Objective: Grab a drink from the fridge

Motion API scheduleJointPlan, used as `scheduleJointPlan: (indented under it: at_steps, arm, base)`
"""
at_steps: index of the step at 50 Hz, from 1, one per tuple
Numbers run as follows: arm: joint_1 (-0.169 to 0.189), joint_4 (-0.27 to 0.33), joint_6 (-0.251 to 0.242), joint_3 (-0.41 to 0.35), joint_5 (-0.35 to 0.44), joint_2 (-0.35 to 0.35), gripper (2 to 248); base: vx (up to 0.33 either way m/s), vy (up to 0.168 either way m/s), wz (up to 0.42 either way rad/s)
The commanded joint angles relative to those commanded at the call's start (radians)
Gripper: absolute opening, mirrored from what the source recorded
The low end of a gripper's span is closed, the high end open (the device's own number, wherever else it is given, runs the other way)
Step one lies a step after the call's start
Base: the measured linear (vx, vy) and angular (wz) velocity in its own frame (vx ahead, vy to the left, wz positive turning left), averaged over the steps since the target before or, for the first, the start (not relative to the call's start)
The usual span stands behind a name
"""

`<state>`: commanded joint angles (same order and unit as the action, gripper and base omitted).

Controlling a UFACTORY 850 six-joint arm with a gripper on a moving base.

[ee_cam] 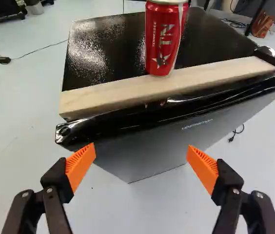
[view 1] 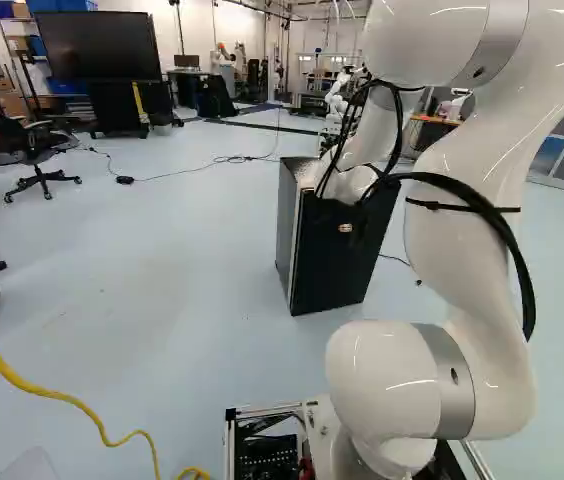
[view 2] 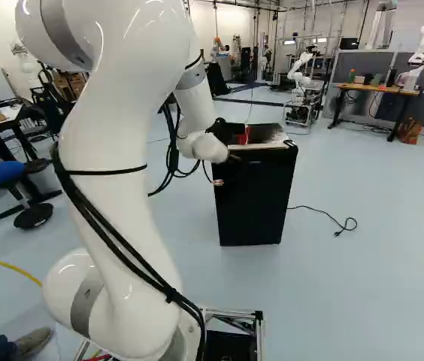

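Observation:
A small black fridge (view 1: 334, 265) stands on the floor ahead of the arm; its front face looks closed. In the right base view my gripper (view 2: 222, 132) is a dark shape at the fridge's top, its fingers hard to make out. A red can (ee_cam: 164, 39) stands upright on top of the fridge, at the pale wooden strip (ee_cam: 171, 85) along the top edge. From the wrist, my gripper (ee_cam: 141, 153) is open, its orange pads wide apart near that edge. Nothing is held between them; the can is ahead of the fingers, untouched.
A black cable (view 2: 325, 216) lies on the floor beside the fridge. A yellow cable (view 1: 72, 400) runs near the base. An office chair (view 1: 32, 150) and a large screen (view 1: 97, 45) are farther off, as is another robot (view 2: 301, 71).

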<state>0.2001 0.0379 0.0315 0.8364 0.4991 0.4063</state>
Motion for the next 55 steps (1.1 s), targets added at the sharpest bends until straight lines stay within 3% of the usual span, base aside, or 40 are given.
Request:
scheduleJointPlan:
  at_steps: [55]
  arm:
    - [0.001, 0.0, 0.0, -0.004, 0.007, 0.007, 247]
  base:
    - [0.0, 0.0, 0.0]
